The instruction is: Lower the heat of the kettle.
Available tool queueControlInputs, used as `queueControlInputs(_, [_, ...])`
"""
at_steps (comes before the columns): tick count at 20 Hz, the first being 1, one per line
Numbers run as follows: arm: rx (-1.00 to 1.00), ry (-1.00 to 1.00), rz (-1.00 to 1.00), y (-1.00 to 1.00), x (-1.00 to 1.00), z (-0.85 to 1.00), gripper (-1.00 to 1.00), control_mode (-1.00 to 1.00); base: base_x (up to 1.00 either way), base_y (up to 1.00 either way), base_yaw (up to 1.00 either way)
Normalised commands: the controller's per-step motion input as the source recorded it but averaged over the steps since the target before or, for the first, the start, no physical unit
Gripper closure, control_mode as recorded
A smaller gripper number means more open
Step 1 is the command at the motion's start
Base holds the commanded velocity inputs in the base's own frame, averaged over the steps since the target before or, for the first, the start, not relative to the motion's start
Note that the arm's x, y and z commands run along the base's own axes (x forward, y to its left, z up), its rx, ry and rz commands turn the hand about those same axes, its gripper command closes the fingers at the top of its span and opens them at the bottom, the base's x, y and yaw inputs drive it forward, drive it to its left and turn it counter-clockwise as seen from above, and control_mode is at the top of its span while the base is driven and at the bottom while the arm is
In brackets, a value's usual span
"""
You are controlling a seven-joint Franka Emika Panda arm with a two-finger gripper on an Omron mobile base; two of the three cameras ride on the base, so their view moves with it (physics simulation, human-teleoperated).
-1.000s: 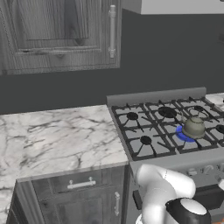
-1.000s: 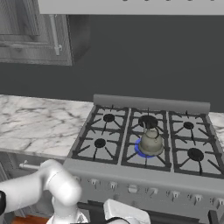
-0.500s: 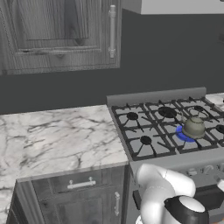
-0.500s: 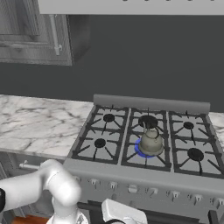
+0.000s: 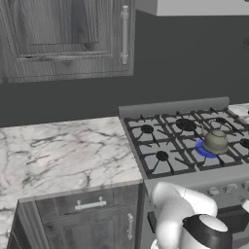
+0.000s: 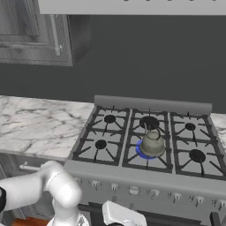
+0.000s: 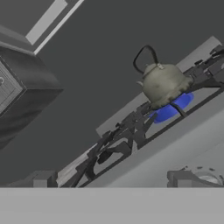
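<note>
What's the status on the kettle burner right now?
Gripper state unclear. Kettle on lit front-middle burner, blue flame beneath. Stove knobs untouched.

Light: even, soft, dim wall | Shadows: faint | Glare: none | Blue glow under kettle (image 6: 152, 143) | Hand view: tilted, slightly blurred, coarse rendering

The stove (image 5: 185, 146) is running off the right edge in the left base view, its knobs (image 6: 132, 190) are showing too small to read, and the kettle (image 7: 164, 84) is hiding much of its blue flame (image 7: 171, 108).
</note>
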Motion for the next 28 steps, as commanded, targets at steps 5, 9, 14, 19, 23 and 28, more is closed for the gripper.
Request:
queueControlInputs(5, [0.03, 0.0, 0.0, 0.0, 0.0, 0.0, -1.0, -1.0, 0.0, 0.0, 0.0])
queueControlInputs(9, [0.05, 0.0, 0.0, 0.0, 0.0, 0.0, -1.0, -1.0, 0.0, 0.0, 0.0])
queueControlInputs(14, [0.01, 0.0, -0.02, -0.11, 0.04, -0.01, -1.0, -1.0, 0.0, 0.0, 0.0])
queueControlInputs(19, [0.0, 0.0, -0.03, -0.14, 0.07, 0.0, -1.0, -1.0, 0.0, 0.0, 0.0])
queueControlInputs(23, [0.0, 0.0, -0.03, -0.05, 0.08, 0.0, -1.0, -1.0, 0.0, 0.0, 0.0])
queueControlInputs(28, [0.0, 0.0, -0.04, -0.03, 0.16, -0.02, -1.0, -1.0, 0.0, 0.0, 0.0])
